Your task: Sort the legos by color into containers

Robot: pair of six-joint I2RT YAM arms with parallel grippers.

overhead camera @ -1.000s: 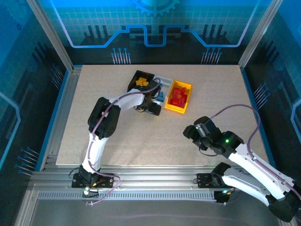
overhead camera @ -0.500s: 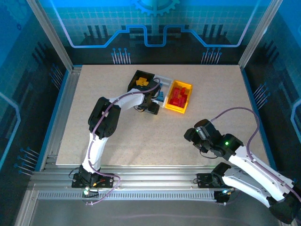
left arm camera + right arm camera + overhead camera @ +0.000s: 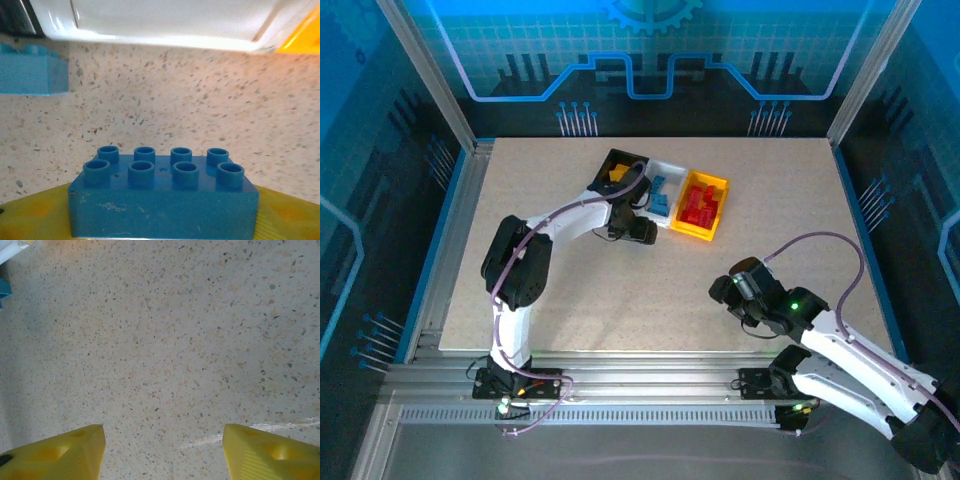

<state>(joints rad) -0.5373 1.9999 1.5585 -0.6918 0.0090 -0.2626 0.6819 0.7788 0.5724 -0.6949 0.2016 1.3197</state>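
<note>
- Nearest, at the right front of the table, the right gripper hangs with its two yellow fingers well apart. Bare speckled surface lies between them, and it holds nothing.
- That wrist view also catches a white corner and a sliver of blue at its far left edge, too little to name with certainty.
- Farther in, the left gripper sits just in front of the white bin.
- From above, its dark body lies over its catch. The left wrist view gives it plainly: a blue brick, eight studs up, clamped by its ends between the yellow fingers. I cannot tell whether it is clear of the table.
- Beyond it, a second blue brick lies on the table to the left, just before the white bin's wall.
- Farthest, the overhead view gives the contents. The black bin holds yellow-orange bricks, the white bin holds blue bricks, and the yellow bin holds red bricks. The three stand side by side in a slanting row.
</note>
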